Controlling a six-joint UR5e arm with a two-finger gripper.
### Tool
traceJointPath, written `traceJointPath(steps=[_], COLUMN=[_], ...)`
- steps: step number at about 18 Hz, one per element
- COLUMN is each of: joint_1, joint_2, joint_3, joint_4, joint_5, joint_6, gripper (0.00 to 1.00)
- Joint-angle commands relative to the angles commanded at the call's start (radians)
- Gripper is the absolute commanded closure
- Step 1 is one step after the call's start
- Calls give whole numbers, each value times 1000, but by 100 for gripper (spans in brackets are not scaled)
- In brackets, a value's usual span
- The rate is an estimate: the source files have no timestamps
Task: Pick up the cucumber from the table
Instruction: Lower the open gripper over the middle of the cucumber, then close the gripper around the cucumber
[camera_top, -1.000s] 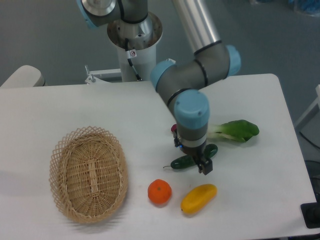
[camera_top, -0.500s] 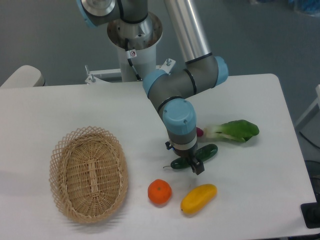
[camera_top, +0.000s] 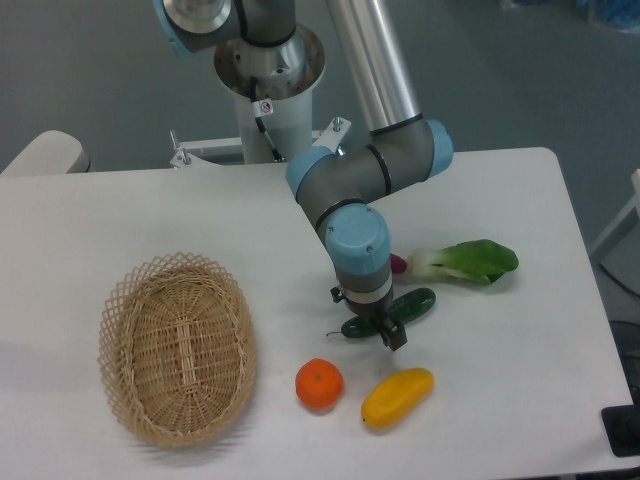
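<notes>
White bench (camera_top: 120, 215) is bearing the cucumber (camera_top: 405, 307), unlifted between bok choy (camera_top: 470, 260) and mango (camera_top: 397, 397), while the fingers (camera_top: 385, 333) are straddling it, their spread indiscernible.

The cucumber (camera_top: 412, 305) is slim, glossy and dark green, with a thin stem tail. It lies flat on the white table (camera_top: 520, 390), tilted slightly.

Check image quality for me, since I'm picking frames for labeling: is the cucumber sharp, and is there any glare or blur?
Fixed camera: evenly lit, soft shadows; cucumber fairly sharp with a faint sheen, its middle hidden by the gripper; table bright but not blown out; no motion blur visible.
</notes>
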Motion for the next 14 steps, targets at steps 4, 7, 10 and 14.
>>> traceJointPath(steps=[4, 7, 10, 14], joint_1=[5, 6, 6, 9], joint_2=[2, 0, 2, 5], joint_3=[3, 8, 11, 28], joint_4=[0, -2, -2, -5], joint_5=[-2, -2, -2, -5], joint_6=[11, 14, 17, 17], gripper=[38, 58, 65, 67])
